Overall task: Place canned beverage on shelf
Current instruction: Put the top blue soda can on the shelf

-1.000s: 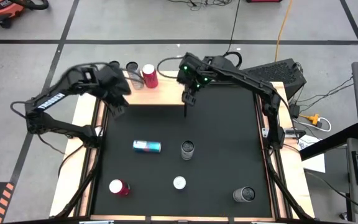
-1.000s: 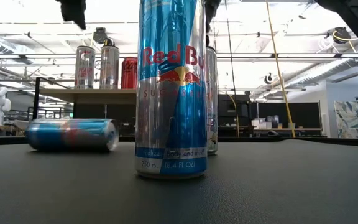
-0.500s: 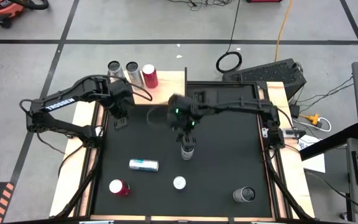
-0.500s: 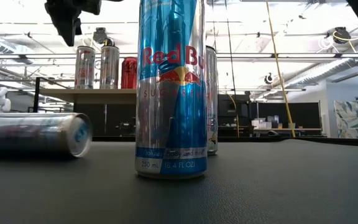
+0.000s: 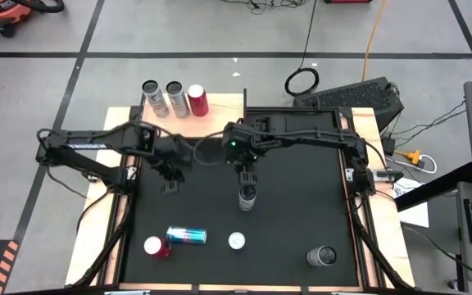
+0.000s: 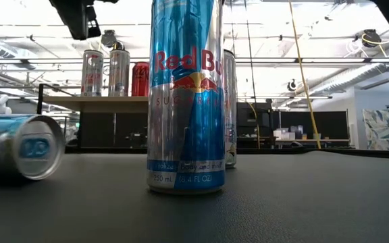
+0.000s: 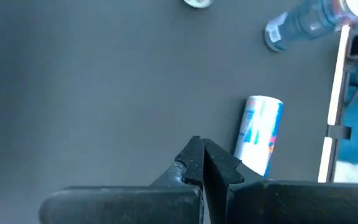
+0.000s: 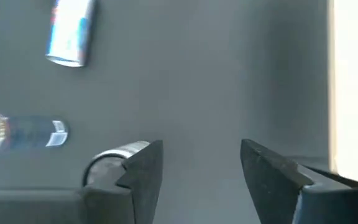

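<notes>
Can upright mid-mat, right gripper poised just above, fingers parted beside its rim, not lined up for grasp, not yet gripping. Shelf at far edge carries three cans. Left gripper closed, empty. Changes: blue can rolled nearer red can; left arm swung inward.

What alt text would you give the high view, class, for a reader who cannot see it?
Seen from above, the right gripper hangs open over an upright can mid-table while the left gripper waits shut nearby. Three cans stand on the shelf.
</notes>
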Robot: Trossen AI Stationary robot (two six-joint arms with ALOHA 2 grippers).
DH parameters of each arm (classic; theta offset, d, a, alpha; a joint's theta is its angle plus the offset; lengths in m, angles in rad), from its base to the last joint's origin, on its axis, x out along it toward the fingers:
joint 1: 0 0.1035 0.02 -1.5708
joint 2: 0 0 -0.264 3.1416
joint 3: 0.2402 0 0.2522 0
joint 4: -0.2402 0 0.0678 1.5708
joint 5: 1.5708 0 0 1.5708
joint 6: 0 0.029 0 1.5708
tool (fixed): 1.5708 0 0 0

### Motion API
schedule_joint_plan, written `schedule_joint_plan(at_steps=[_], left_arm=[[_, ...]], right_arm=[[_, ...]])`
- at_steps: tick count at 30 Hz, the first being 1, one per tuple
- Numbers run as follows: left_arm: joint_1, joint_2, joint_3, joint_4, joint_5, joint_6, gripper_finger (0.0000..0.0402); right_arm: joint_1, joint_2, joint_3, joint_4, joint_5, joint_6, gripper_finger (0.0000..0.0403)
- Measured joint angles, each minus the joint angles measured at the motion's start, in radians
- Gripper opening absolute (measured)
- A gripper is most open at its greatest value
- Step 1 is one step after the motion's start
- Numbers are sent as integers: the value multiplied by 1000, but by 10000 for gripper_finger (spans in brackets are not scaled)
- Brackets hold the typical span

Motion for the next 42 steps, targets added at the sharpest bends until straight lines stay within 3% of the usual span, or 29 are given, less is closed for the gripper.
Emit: schedule_joint_plan(at_steps=[8, 20, 32, 42], left_arm=[[-139, 85, -15, 25, -28, -113, 1], [-259, 175, -15, 127, -30, -195, 1], [-294, 183, -14, 187, -32, -195, 1], [-293, 189, -14, 193, -32, -185, 1]], right_arm=[[-51, -19, 0, -92, 1, 4, 194], [-62, -45, 0, -228, 1, 29, 194], [-62, -74, 0, -235, 2, 16, 194], [-64, -74, 0, -240, 81, 2, 194]])
